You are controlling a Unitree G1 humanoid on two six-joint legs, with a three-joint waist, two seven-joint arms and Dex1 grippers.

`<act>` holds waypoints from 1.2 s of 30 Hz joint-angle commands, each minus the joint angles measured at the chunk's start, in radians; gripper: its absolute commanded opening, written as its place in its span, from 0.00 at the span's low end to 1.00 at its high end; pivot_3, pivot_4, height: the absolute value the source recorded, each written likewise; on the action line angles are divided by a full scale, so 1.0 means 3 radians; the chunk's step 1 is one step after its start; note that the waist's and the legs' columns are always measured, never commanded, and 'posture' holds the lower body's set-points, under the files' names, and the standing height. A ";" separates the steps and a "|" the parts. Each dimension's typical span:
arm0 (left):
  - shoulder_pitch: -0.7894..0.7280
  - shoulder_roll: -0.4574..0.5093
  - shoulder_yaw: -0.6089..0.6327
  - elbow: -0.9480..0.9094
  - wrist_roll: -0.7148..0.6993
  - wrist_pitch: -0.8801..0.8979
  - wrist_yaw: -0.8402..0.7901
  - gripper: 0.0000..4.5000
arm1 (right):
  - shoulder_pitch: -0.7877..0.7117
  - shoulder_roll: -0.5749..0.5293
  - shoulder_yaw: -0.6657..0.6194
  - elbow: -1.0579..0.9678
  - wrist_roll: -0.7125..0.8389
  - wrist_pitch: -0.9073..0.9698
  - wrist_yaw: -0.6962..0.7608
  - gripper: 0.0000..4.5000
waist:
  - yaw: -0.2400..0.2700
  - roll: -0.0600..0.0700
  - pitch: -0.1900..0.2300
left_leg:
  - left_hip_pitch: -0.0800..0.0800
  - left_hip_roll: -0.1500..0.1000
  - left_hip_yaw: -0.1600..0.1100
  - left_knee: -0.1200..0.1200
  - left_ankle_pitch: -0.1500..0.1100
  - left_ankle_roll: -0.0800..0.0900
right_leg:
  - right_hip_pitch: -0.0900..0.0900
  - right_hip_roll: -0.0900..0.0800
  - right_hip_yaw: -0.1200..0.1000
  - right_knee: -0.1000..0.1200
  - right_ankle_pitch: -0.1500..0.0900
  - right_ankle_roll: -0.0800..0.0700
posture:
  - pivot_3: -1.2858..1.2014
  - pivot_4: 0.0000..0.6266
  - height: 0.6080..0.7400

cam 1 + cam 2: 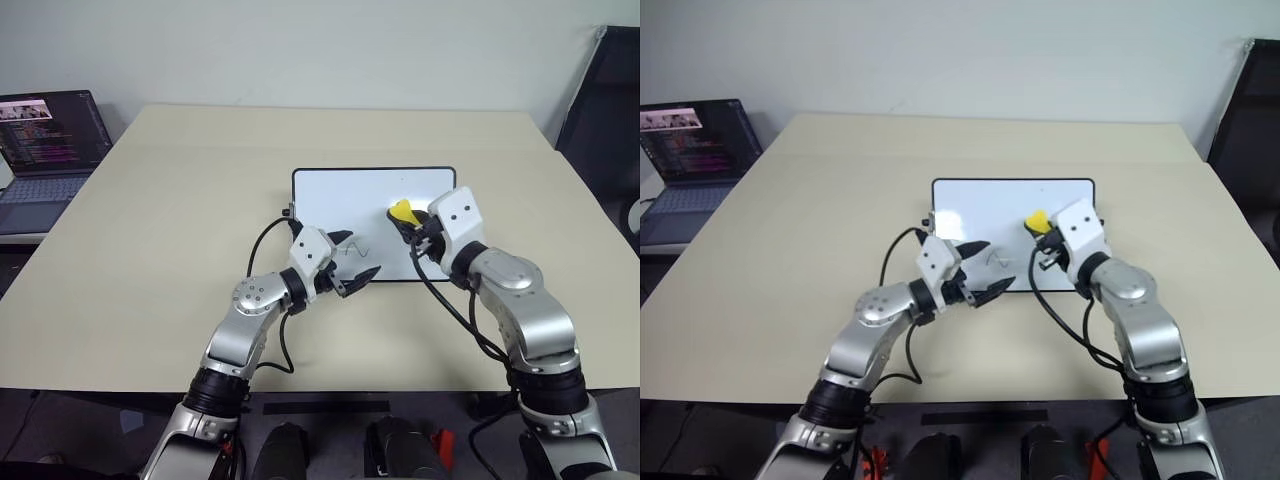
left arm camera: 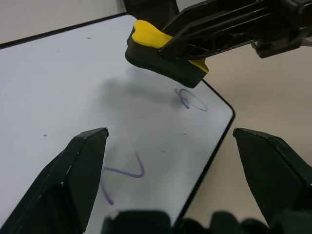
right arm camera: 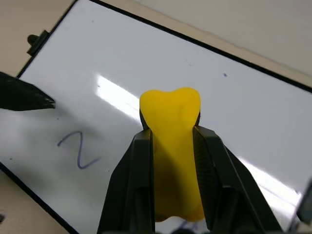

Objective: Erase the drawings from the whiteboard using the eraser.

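Observation:
The whiteboard (image 1: 350, 195) lies flat on the beige table, just ahead of both arms. My right gripper (image 3: 175, 134) is shut on the yellow eraser (image 1: 402, 212), holding it a little above the board's right part, where it casts a shadow. A round squiggle (image 2: 191, 100) sits on the board near the eraser's black underside. A zigzag squiggle (image 2: 124, 173) lies near the front edge, between the fingers of my left gripper (image 1: 360, 255). That gripper is open and holds nothing, hovering over the board's front edge.
An open laptop (image 1: 45, 150) stands on a side surface at the far left. A black chair (image 1: 610, 100) is at the far right. The beige table (image 1: 180, 200) spreads wide around the board.

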 commanded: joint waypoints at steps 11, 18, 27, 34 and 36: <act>0.0119 0.0071 -0.0172 -0.0234 0.0080 0.0156 0.0061 1.00 | 0.0283 -0.0057 -0.0370 -0.0116 -0.0013 -0.0111 -0.0323 0.19 | -0.0002 0.0000 0.0000 | 0.0001 0.0000 0.0001 -0.0001 0.0000 0.0000 | 0.0001 0.0001 0.0000 -0.0003 -0.0002 -0.0002 | 0.52 0.24 1.00; -0.0004 0.0032 -0.0240 -0.0089 0.0105 0.0083 0.0044 1.00 | 0.0107 -0.0127 -0.0304 0.0589 -0.0133 -0.0593 -0.0413 0.19 | -0.0004 0.0001 0.0001 | 0.0001 -0.0001 0.0002 -0.0002 0.0000 0.0000 | 0.0000 0.0002 0.0000 -0.0004 -0.0002 -0.0002 | 0.52 0.24 1.00; -0.0046 0.0070 -0.0161 -0.0097 0.0091 0.0090 0.0073 1.00 | 0.0302 -0.0063 -0.0071 0.0894 -0.0161 -0.1068 -0.0294 0.19 | -0.0008 0.0000 0.0001 | 0.0008 0.0000 0.0002 -0.0001 0.0000 0.0000 | 0.0008 0.0003 0.0002 -0.0003 -0.0001 -0.0001 | 0.52 0.24 1.00; -0.0044 0.0103 -0.0107 -0.0098 0.0081 0.0084 0.0101 1.00 | 0.0738 -0.0227 0.0337 0.0842 -0.0240 -0.1237 0.0075 0.19 | -0.0027 -0.0001 -0.0001 | 0.0011 0.0001 0.0002 0.0000 0.0000 0.0000 | 0.0011 0.0003 0.0001 -0.0003 -0.0001 -0.0001 | 0.52 0.24 1.00; -0.0045 0.0105 -0.0090 -0.0100 0.0079 0.0088 0.0107 1.00 | 0.0766 -0.0275 0.0372 0.0828 -0.0256 -0.1196 0.0133 0.19 | -0.0037 -0.0001 -0.0001 | 0.0014 0.0001 0.0002 0.0000 0.0000 0.0000 | 0.0013 0.0003 0.0002 -0.0002 -0.0001 -0.0002 | 0.52 0.24 1.00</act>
